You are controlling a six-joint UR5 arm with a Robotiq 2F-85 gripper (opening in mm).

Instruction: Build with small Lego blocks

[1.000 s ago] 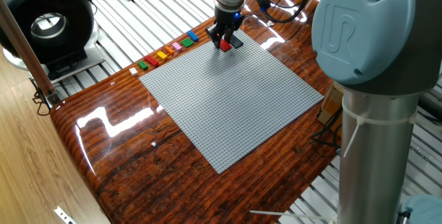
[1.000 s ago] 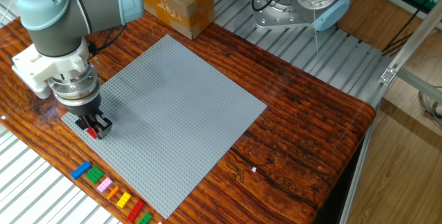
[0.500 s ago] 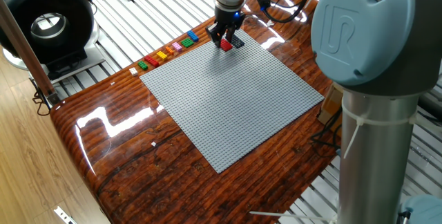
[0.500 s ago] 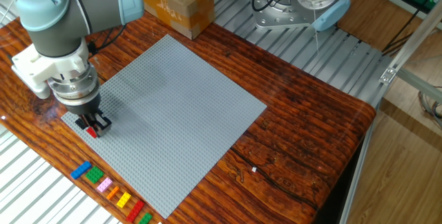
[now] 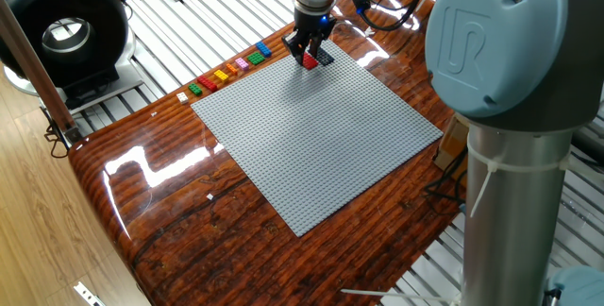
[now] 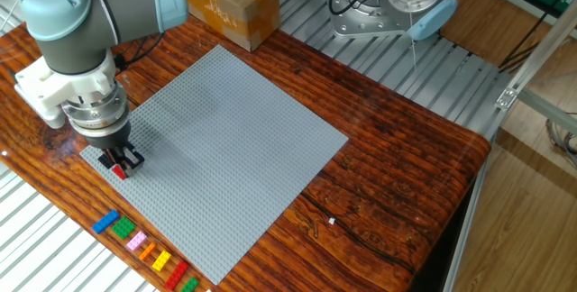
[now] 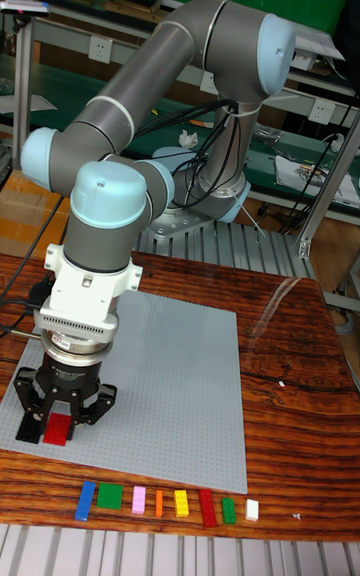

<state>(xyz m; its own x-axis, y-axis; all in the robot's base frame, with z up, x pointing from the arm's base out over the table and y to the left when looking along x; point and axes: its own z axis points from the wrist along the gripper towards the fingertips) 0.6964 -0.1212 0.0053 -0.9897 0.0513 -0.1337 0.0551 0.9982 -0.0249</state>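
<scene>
A red brick [image 7: 57, 428] is clamped between the fingers of the gripper [image 7: 60, 424], held low over the near corner of the grey baseplate [image 7: 175, 386] (whether it touches the studs cannot be told). Eight other small Lego blocks [image 7: 165, 503] are laid in a row on the wooden table [image 7: 290, 406], just beside the baseplate edge: blue, green, pink, orange, yellow, red, green, white. A cardboard box [image 6: 225, 4] is seen at the far corner.

Red brick [image 7: 57, 429] on plate corner, 8 loose bricks [image 7: 166, 503] in row
</scene>
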